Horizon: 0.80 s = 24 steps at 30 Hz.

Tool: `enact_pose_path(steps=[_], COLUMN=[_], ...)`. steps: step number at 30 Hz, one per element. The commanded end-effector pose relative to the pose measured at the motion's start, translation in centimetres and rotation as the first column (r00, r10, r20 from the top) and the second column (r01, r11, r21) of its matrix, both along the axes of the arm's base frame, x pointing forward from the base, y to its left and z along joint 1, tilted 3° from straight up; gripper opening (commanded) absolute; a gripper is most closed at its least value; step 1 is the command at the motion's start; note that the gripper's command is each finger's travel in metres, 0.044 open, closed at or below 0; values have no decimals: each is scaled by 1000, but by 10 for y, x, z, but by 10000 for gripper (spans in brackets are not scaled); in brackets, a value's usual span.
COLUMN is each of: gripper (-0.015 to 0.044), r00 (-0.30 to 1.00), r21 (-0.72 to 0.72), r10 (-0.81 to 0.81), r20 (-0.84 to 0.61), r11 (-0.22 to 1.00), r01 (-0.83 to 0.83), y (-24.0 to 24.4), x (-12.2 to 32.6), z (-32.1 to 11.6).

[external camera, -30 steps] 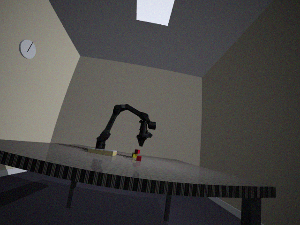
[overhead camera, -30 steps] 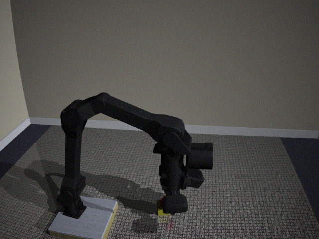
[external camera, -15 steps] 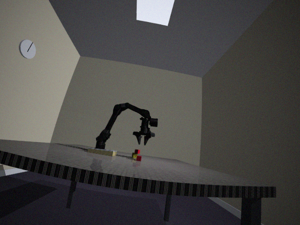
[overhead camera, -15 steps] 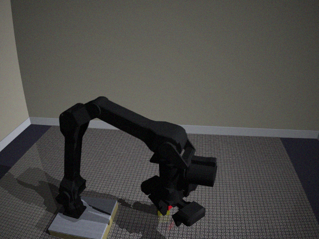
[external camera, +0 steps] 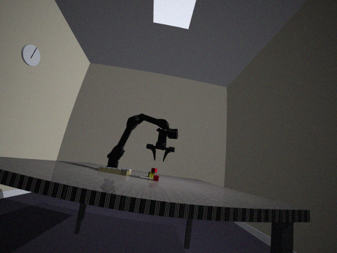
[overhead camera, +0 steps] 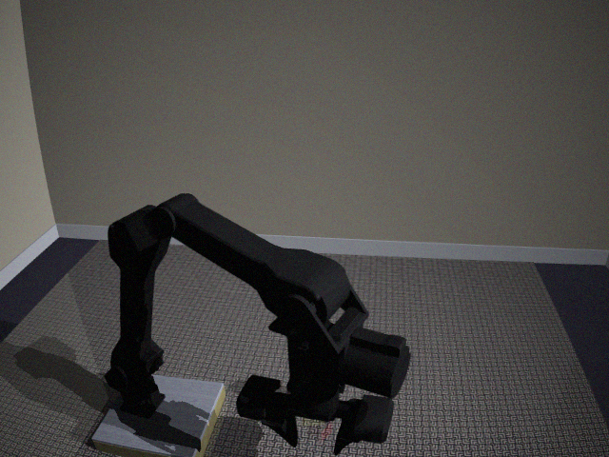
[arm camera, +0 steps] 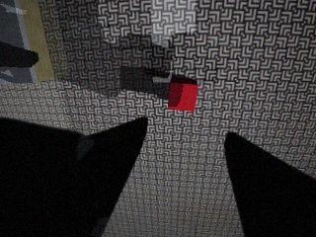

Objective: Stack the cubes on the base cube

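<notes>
One red cube [external camera: 154,170] sits atop the yellow base [external camera: 150,174]; the other cube [external camera: 156,177] lies on the worktop [external camera: 190,196] beside it. The claw [external camera: 159,157] hangs above, open and empty.

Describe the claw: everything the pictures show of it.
The claw is matte black, with two blocky carriages on a crossbar, each bearing a tapered finger that ends in a sharp tip. It hangs from the wrist pointing straight down, raised well above the table, and touches nothing. It is open, with nothing between the fingers; in the wrist view only patterned surface shows in the gap. A red cube lies on the surface beyond the fingertips. In the exterior view it hangs above the yellow base cube.
</notes>
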State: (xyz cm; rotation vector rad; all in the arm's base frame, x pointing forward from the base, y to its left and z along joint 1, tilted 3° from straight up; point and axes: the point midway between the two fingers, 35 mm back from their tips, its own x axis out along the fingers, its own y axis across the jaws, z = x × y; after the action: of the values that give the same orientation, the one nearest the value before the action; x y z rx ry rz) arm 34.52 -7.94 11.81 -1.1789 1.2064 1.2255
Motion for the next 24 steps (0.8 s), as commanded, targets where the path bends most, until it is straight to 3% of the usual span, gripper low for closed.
enact_pose_path(steps=[1, 6, 14, 24], gripper=[265, 265, 265, 265], r00=[998, 998, 998, 998], r21=[1, 1, 1, 1], r10=[67, 67, 67, 67], r20=[-6, -6, -6, -6], r11=[998, 998, 998, 998], r01=[-67, -67, -67, -67], y=[-5, -5, -4, -3], x=[-1, -1, -2, -3], z=[0, -5, -61, -77])
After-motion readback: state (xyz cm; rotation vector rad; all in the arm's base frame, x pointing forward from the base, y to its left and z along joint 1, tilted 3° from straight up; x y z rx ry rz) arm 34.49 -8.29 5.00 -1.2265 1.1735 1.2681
